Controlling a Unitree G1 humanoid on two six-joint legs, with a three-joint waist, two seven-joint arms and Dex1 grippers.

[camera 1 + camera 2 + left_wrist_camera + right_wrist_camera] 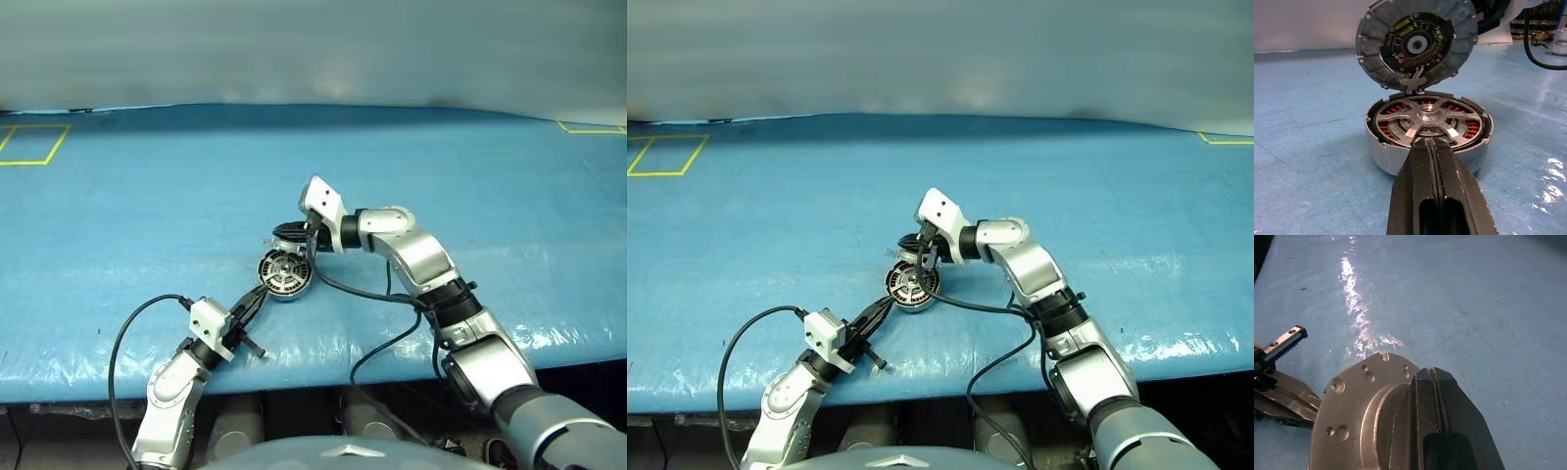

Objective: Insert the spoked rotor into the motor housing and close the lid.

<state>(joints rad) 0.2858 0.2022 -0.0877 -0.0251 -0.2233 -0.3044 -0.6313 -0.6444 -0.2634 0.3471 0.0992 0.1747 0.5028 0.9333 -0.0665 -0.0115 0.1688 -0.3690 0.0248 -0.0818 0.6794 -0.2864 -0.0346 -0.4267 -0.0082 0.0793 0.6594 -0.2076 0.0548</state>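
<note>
The motor housing [1425,147] lies on the blue table, its coppery windings showing around the rim. Inside it the spoked rotor [1427,117] sits flat, a shiny silver wheel. At the housing's far edge the lid [1415,44] stands nearly upright, with its ribbed inner side turned towards the rotor. My left gripper [1429,141] is shut and empty, with its tip at the housing's near rim. My right gripper [1430,371] is also shut, and its fingers lie against the lid's plain grey outer face [1361,406]. From the head, the housing [284,273] sits between the two grippers.
Black cables [377,294] loop from both arms across the table near its front edge [313,377]. Yellow tape squares mark the far left [29,144] and far right [593,128] corners. Open blue surface spreads on all sides of the housing.
</note>
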